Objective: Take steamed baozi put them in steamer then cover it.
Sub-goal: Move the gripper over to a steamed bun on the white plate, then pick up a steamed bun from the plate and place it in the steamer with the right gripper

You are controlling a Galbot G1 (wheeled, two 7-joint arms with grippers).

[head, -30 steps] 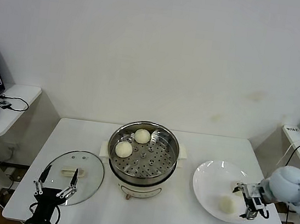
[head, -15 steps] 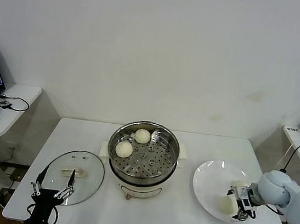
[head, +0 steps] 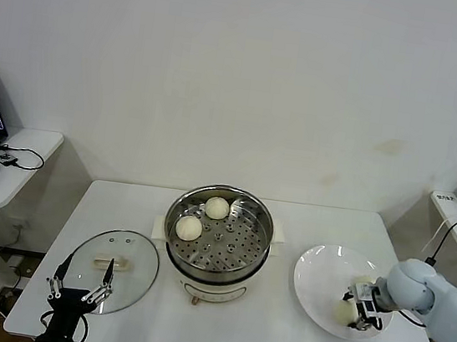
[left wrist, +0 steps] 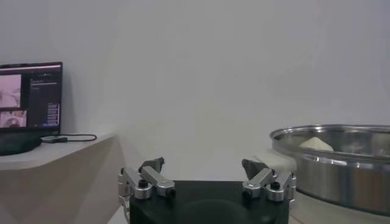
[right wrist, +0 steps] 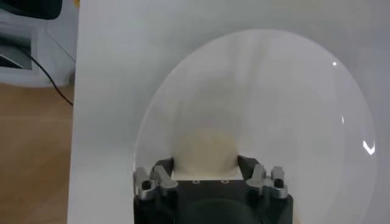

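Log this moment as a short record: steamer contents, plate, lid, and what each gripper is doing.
steamer: lid off, two baozi on its perforated tray
plate: two baozi left, one at the side nearer the robot
glass lid: flat on the table, left of the steamer
right gripper: down at the plate, fingers either side of that baozi
left gripper: open, by the lid's near edge, holding nothing

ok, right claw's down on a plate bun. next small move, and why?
Probably finish closing, then lift straight up. The right claw straddles a baozi on the white plate, a finger on either side. Two buns already sit in the steamer, which stands uncovered with room on its tray. The left claw waits open by the glass lid.
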